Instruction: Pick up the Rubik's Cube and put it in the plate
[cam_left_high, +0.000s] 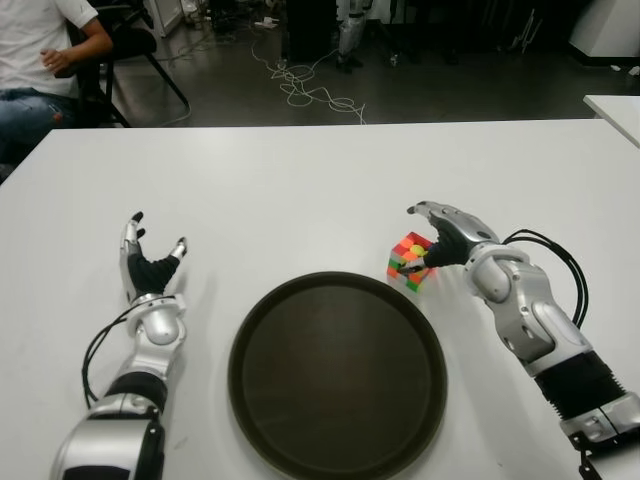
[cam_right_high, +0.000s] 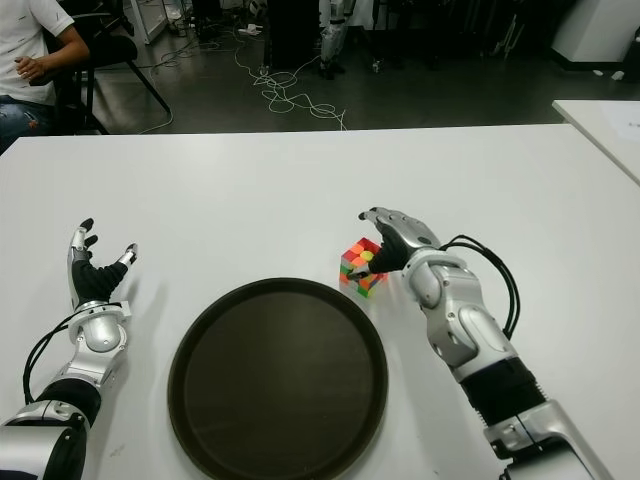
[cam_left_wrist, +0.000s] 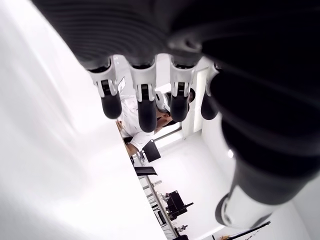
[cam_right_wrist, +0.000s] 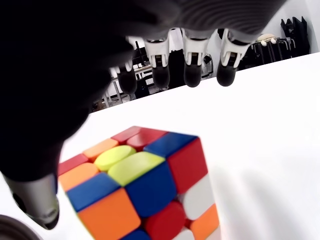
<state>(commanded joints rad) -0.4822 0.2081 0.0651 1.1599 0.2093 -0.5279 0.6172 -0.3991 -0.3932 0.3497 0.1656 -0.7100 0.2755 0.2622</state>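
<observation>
Rubik's Cube (cam_left_high: 410, 262), multicoloured plastic, sits on the white counter (cam_left_high: 330, 190) just beside the far right rim of the round dark brown plate (cam_left_high: 337, 375). Going left to right: the left hand (cam_left_high: 147, 265) shows left of the plate, fingers spread, holding nothing. The right hand (cam_right_wrist: 150, 70) hovers over the cube, fingers extended, not yet closed. Close squarely across opposite faces before lifting; bare counter surrounds it, and the rim must be cleared.

— Where do the two eye views look from?
— From the head, forward and down at the table (cam_left_high: 320, 180); set slightly apart, they share the plate (cam_left_high: 337, 375), the cube (cam_right_high: 362, 266) and both arms.
— And the wrist views?
— Each sits close behind its own fingers. The right one faces the cube (cam_right_wrist: 137, 187) from very near; the left looks along the table edge into the room.
</observation>
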